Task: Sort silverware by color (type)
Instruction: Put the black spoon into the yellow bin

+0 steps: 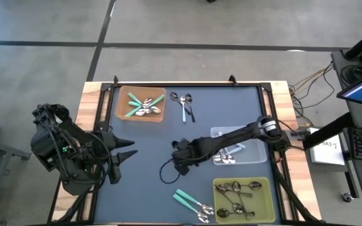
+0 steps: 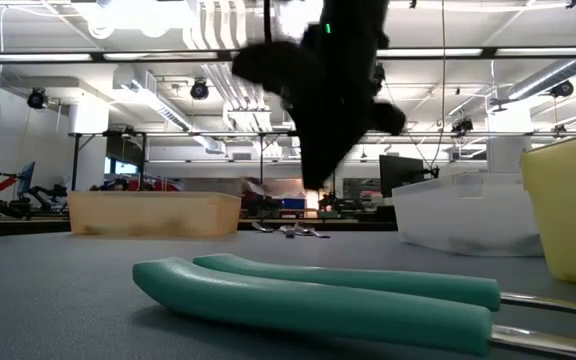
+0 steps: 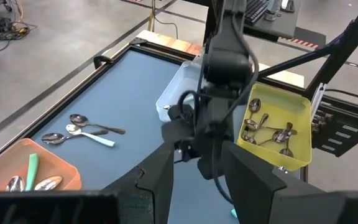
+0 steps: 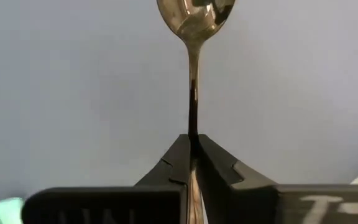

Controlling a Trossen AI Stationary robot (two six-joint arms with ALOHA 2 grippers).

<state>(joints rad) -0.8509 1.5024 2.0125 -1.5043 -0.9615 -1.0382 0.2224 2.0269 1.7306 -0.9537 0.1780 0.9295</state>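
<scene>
Right gripper [image 4: 193, 149], mid-frame in the high view over the dark counter [image 1: 149, 150], has its jaws closed on the thin handle of a plain metal spoon [image 4: 194, 18], pinched about mid-handle so the bowl hangs clear, probably for the yellow tray [image 1: 270, 207] of matching metal spoons at lower right. Left gripper [image 1: 123, 156] waits at left centre, jaws partly open, holding nothing. Two teal-handled spoons [image 1: 190, 202] lie loose at bottom centre, more in the orange tray [image 1: 122, 108] upper left.
</scene>
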